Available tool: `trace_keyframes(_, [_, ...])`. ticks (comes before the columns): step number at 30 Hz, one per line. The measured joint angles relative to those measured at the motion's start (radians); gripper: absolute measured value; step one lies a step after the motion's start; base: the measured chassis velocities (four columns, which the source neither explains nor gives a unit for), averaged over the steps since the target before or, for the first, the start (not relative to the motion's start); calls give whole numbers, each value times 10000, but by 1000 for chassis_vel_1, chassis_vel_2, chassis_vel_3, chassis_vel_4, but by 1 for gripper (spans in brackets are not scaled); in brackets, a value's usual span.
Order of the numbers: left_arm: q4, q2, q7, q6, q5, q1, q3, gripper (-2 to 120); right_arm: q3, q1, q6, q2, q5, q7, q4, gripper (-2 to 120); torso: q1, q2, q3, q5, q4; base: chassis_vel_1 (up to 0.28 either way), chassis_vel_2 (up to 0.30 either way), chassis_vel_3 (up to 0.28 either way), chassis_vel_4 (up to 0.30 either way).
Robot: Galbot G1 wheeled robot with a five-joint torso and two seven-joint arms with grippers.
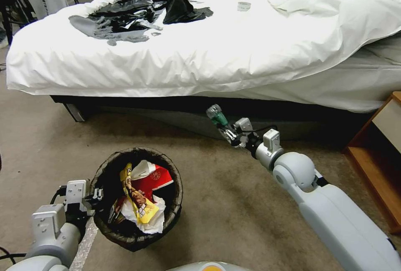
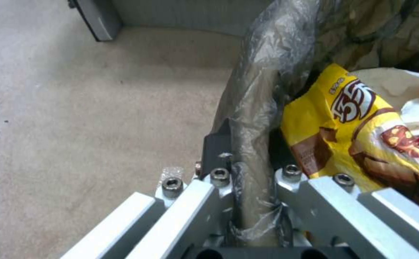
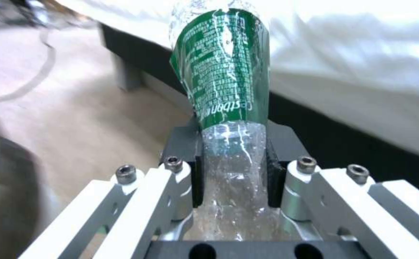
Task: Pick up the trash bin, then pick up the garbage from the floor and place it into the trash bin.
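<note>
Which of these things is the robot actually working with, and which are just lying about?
Working with:
- trash bin, its rim clamped by the left gripper
- litter inside it, such as the yellow snack wrapper and red carton
- clear plastic bottle with a green label, held by the right gripper beside the bed

Lying about:
- bed
- dark clothes on it
- wooden nightstand

Pale grey rounded arm shells, silver bolted finger links with hex screws, black wrist cables.
</note>
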Motion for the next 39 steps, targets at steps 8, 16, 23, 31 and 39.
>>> trace_keyframes(8, [0,63,3,2,-76,31,-10,1,-1213,232,-707,295,410,487,1595,20,0,0,0,1,2,0,0,0,0])
trace_keyframes(16, [0,78,3,0,-83,57,-18,1,-2080,578,-1251,479,783,495,2132,20,0,0,0,0,2,0,0,0,0])
trace_keyframes(23, [0,77,5,0,-81,19,7,1,-3675,931,-1546,578,988,906,2399,20,0,0,0,0,1,0,0,0,0])
trace_keyframes(31, [0,77,5,0,-66,6,6,1,-4644,1011,-1649,951,817,1339,2004,20,0,0,-1,0,2,0,0,0,0])
trace_keyframes(39, [0,36,5,0,-27,-18,84,1,-5187,1049,-1666,1165,728,1566,1731,20,0,0,0,1,2,0,0,0,0])
